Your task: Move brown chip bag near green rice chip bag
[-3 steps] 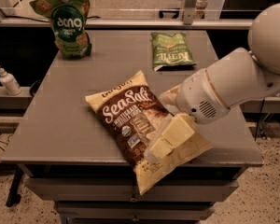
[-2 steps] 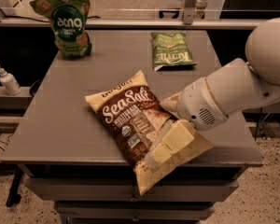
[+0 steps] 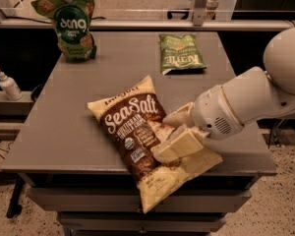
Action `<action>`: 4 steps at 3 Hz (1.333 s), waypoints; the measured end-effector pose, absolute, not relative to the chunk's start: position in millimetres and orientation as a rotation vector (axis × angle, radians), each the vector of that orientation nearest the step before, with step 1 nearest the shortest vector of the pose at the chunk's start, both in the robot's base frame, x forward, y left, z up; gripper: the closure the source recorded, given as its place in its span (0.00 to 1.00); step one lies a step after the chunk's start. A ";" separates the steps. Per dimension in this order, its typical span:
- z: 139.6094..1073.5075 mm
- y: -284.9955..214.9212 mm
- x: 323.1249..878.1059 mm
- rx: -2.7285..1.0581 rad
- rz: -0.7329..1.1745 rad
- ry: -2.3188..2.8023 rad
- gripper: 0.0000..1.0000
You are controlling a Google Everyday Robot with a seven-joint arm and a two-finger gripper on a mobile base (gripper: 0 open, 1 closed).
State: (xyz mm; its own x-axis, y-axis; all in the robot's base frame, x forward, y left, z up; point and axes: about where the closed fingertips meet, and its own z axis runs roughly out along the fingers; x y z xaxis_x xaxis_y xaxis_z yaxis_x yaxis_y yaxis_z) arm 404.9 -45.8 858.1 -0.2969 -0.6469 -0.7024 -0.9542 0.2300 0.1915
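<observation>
The brown chip bag point(image 3: 137, 136), cream-yellow with a dark brown centre panel and "Sea Salt" script, lies flat at the table's front, its lower corner hanging over the front edge. My gripper point(image 3: 161, 139) comes in from the right and sits on the bag's right half. It is open: one cream finger point(image 3: 179, 145) lies over the bag and the other finger point(image 3: 177, 117) sits at the bag's right edge. The green rice chip bag point(image 3: 73, 27) stands upright at the far left corner, well away from the brown bag.
A flatter green "Kettle" bag point(image 3: 181, 53) lies at the back right of the grey table point(image 3: 78, 107). A white pump bottle point(image 3: 9, 85) stands on a ledge left of the table. My white arm point(image 3: 255, 97) reaches in over the table's right edge.
My arm and gripper have moved down and slightly towards the front onto the brown bag. The bag has shifted slightly.
</observation>
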 end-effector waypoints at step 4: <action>856.6 -51.8 411.5 -1.469 0.855 2.022 1.00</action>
